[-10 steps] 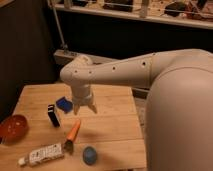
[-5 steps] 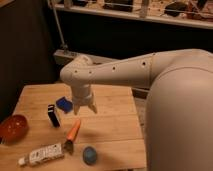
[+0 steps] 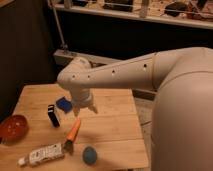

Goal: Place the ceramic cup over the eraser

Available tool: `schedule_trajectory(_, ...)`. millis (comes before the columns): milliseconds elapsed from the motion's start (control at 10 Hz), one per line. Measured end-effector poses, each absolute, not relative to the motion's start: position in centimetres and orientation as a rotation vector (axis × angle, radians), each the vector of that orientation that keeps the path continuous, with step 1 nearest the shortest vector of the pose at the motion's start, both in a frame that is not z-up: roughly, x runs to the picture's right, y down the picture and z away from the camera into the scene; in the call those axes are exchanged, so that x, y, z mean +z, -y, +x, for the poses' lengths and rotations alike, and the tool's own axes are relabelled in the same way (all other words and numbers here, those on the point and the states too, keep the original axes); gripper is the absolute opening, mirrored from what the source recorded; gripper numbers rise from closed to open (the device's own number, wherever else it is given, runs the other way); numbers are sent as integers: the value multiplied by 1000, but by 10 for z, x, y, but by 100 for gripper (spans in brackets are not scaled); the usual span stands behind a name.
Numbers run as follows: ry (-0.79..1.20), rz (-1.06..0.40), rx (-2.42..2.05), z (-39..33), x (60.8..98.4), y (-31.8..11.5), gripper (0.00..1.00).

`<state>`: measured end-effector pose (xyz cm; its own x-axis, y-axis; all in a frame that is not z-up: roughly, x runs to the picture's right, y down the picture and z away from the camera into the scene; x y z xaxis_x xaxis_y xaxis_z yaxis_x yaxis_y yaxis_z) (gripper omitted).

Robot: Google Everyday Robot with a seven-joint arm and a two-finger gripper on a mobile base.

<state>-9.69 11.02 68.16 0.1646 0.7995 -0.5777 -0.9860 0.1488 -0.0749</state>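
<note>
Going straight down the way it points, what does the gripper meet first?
Probably the wooden table, close beside the orange carrot-shaped item; the gripper hangs over that spot, though depth is unclear.

My gripper hangs above the middle of the surface, just right of a flat pad. A standing block is left of the pad and nearer the front. The bowl sits at the left edge. Along the front lie a tube, a carrot and, rightmost, the ceramic cup.
</note>
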Motion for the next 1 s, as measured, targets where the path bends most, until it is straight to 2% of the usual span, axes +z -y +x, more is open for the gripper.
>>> schedule_trajectory(300,-395,-477,1308,-91,654,-144,65)
schedule_trajectory(500,-364,-529,1298,-92,641,-184,65)
schedule_trajectory(1000,-369,-662,1262,-103,648,-256,65)
